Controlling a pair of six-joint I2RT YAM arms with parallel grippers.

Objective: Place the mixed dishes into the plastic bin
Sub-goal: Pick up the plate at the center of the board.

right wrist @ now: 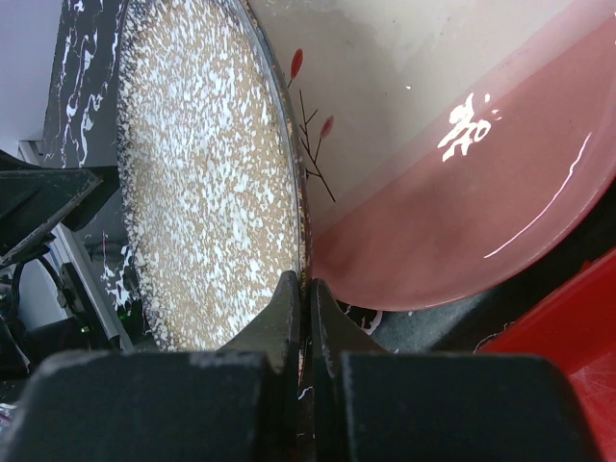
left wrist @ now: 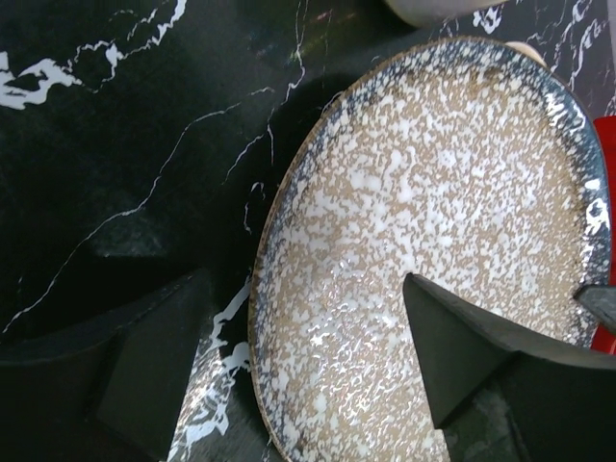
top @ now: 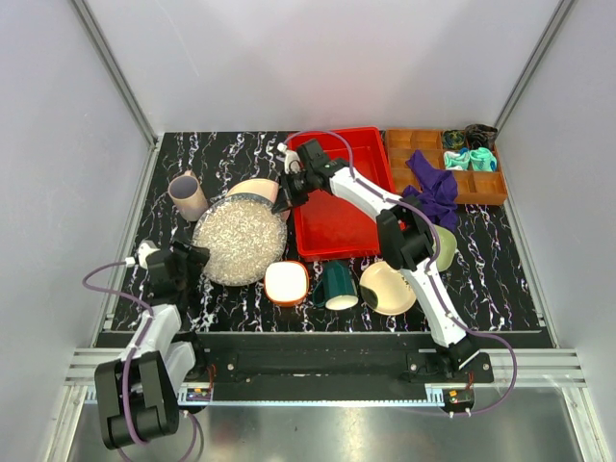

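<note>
The big speckled grey plate [top: 236, 241] lies left of the red plastic bin [top: 358, 236]. My right gripper [top: 286, 197] is shut on its far right rim [right wrist: 294, 260], next to the pink-cream plate [top: 255, 190] [right wrist: 462, 164]. My left gripper [top: 188, 265] [left wrist: 308, 279] is open and empty; its jaws straddle the speckled plate's left edge [left wrist: 433, 221]. The mauve cup [top: 188, 195] lies at the far left. The orange-white bowl [top: 286, 282], dark green mug [top: 337, 286] and pale yellow plate [top: 387, 287] sit in front of the bin. The light green bowl [top: 447, 248] is partly hidden by the right arm.
A brown compartmented tray [top: 404, 144] stands at the back right with teal cloths [top: 472, 159] in it and a purple cloth [top: 433, 188] hanging over its front. The right arm stretches across the bin. Grey walls close in both sides.
</note>
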